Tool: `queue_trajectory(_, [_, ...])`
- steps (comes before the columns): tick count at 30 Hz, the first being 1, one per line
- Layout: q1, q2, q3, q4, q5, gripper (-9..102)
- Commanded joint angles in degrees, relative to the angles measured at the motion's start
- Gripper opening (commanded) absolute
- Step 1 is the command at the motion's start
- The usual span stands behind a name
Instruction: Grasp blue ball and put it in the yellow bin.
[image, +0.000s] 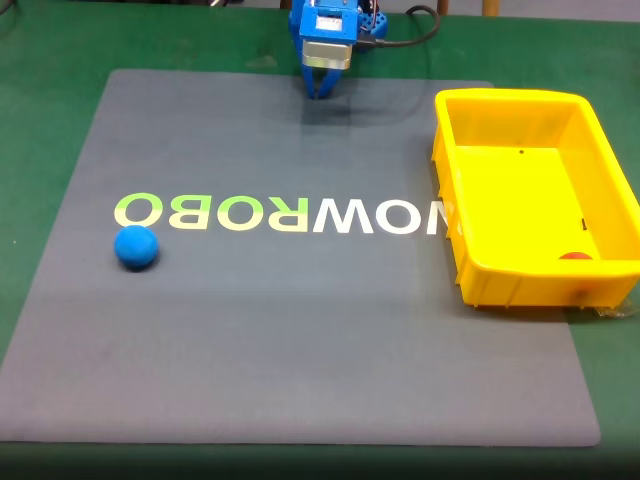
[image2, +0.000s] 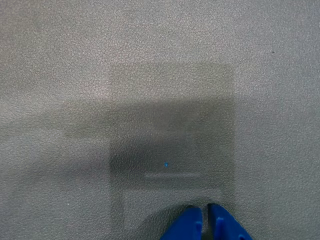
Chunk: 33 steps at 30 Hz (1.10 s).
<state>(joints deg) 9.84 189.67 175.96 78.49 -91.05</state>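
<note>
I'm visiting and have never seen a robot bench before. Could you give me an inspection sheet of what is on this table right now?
Surface: grey mat with pale lettering, lying on a green table.
Job's things: blue ball rests on the mat at the left of the fixed view, untouched; yellow bin stands at the right, partly off the mat's edge.
Clutter: a small red-orange object lies inside the bin, by its near wall.
Tool: blue tool at the far edge of the mat, pointing down, fingers nearly together, holding nothing; its tips appear in the wrist view.
Cables: one dark cable runs right from the arm.
Surroundings: nothing seen clearly beyond the table.
</note>
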Motion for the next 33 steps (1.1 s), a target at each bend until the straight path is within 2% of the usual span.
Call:
queue_trajectory(1, [-0.2,0.9,1.8,-0.1,0.7,0])
queue_trajectory(11, [-0.8,0.9,1.8,-0.1,-2.8,1])
queue_trajectory(16, [-1.5,0.8,1.8,-1.9,-6.0,6])
queue_trajectory(18, [-0.5,0.8,1.7,-6.4,-7.6,13])
queue_trajectory(21, [1.1,0.8,1.6,-19.0,-7.8,25])
queue_trajectory(25, [3.0,0.8,0.3,-35.2,-8.0,30])
queue_trajectory(29, [4.4,-1.1,-6.9,-36.2,-9.2,32])
queue_trajectory(33, [9.0,-17.7,-21.4,-37.4,-10.4,33])
